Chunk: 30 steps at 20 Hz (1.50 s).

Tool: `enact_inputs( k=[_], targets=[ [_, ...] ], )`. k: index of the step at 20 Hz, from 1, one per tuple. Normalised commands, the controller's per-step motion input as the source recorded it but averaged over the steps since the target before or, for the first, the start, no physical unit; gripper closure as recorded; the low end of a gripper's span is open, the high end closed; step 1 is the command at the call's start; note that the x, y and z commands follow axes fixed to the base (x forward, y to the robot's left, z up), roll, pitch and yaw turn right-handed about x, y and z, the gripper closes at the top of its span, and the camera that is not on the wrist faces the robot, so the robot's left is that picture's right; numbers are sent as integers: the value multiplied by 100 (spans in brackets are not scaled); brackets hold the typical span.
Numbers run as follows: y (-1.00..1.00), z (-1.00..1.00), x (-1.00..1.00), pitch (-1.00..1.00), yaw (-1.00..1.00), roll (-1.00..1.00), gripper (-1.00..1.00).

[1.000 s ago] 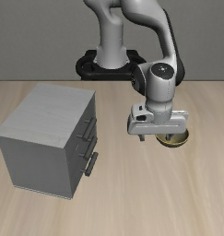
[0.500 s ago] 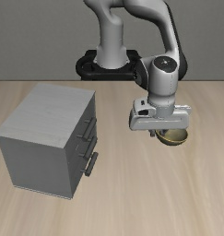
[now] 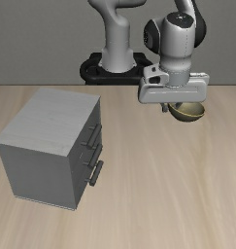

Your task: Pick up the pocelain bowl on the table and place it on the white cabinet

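Note:
The porcelain bowl (image 3: pixel 190 113), pale olive with a golden-yellow rim, hangs in the air above the wooden table (image 3: pixel 178 195) at the exterior view's right. My gripper (image 3: pixel 179 105) is right over it, shut on its rim, with the white hand covering part of the bowl's far side. The grey-white cabinet (image 3: pixel 50 124) stands on the table at the exterior view's left, well apart from the bowl and lower than it. Its flat top is bare.
The cabinet's right face carries drawer handles (image 3: pixel 94 154) that stick out toward the middle of the table. The robot's black base (image 3: pixel 115 70) sits at the table's far edge.
The gripper has risen from the table with the bowl in it and drifted slightly to the exterior view's right. The cabinet has not moved.

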Motion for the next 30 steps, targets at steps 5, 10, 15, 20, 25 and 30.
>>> enact_inputs(
  k=[5, 10, 15, 20, 25, 30],
  targets=[
    [0, 100, 0, 0, 0, 0, 100],
    [0, 100, 0, 0, 0, 0, 100],
    [-80, 20, 0, 0, 0, 0, 100],
    [-100, 0, 0, 0, 0, 0, 100],
    [-100, 0, 0, 0, 0, 0, 100],
    [-100, 0, 0, 0, 0, 0, 100]
  ],
)
